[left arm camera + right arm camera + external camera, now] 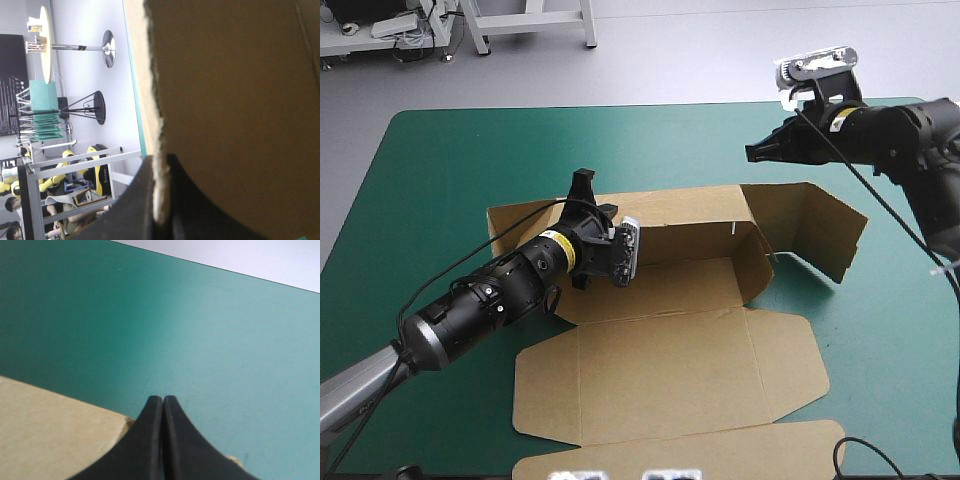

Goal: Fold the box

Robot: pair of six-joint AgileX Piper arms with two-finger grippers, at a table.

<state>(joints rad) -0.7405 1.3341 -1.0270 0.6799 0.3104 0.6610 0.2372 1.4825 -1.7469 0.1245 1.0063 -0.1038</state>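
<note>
Where the teal-green cover (440, 170) is spread over the table, the brown box (670, 370) is seen at its middle, partly formed. The far wall and a right end panel are raised, while the wide lid panels are laid flat toward the near edge. Part of the far wall and of the tray floor is hidden by the left arm (490, 295), which is stretched in low from the near left across the board. The left gripper (583, 180) is clamped on the far wall's top edge; in the left wrist view the board's rough edge is pinched between the black fingers (142, 195). The right gripper (752, 153) is held raised over the far right of the table, pointed left, its fingers pressed together in one point. In the right wrist view a corner of the box is seen beneath it.
</note>
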